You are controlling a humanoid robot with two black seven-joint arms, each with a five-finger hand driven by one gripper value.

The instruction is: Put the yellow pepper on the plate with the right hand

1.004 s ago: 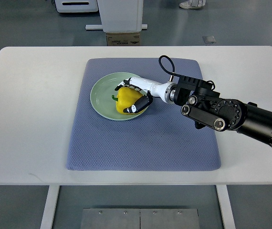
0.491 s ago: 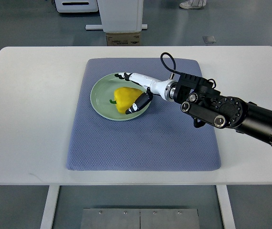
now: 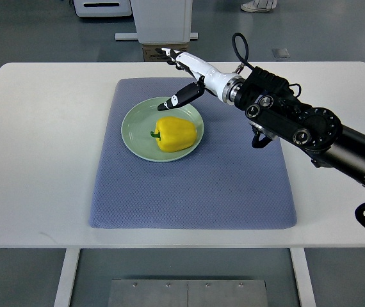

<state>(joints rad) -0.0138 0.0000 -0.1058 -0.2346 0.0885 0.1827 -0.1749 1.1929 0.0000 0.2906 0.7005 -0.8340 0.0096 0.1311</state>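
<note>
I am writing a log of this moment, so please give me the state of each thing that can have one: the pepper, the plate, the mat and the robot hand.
Yellow bell pepper: lying on its side on the plate, free of the hand.
Round pale green plate: on the mat, holding the pepper.
Blue-grey fabric mat: flat on the white table.
Right hand: raised beyond the plate, fingers open, holding nothing.

Open mat (image 3: 189,192) around plate (image 3: 134,131)

One camera looks steeply down from the robot's side, taking in the whole white table (image 3: 41,160).
</note>
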